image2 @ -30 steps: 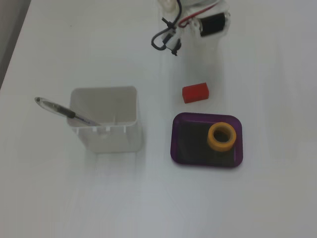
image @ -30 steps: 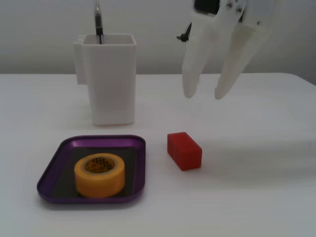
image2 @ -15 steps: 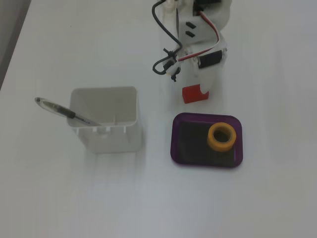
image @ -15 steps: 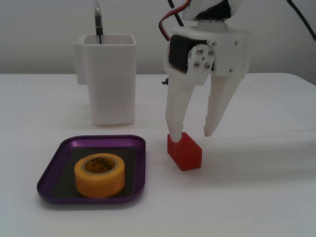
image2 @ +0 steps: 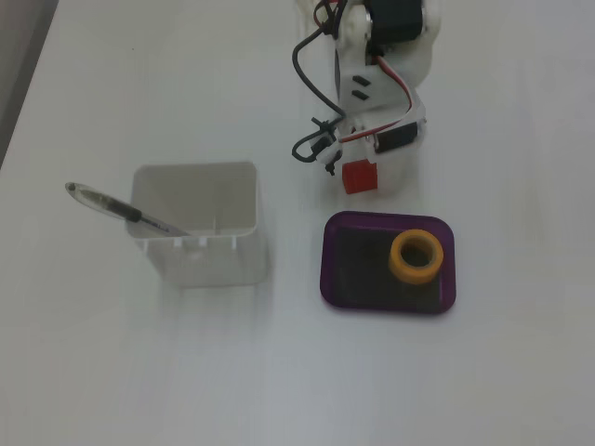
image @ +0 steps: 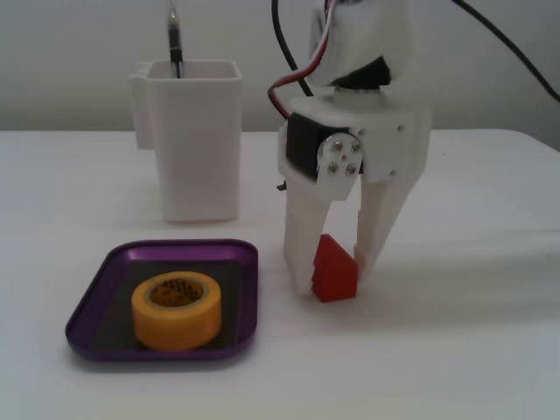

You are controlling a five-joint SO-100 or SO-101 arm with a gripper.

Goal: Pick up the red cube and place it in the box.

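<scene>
The red cube [image: 334, 271] is on the white table just right of the purple box [image: 109, 284], lying flat. My white gripper [image: 334, 276] points down over it, one finger on each side, and the jaws have not yet closed on it. In the other fixed view the cube [image2: 359, 177] shows at the gripper's tip [image2: 358, 168], just above the box [image2: 339, 265]. The cube's lower edge looks level with the table.
A yellow tape roll [image: 177, 308] lies inside the box, also seen in the other fixed view [image2: 416, 255]. A tall white square container [image: 199, 149] with a pen [image: 175, 44] stands behind the box. Black and red cables hang along the arm.
</scene>
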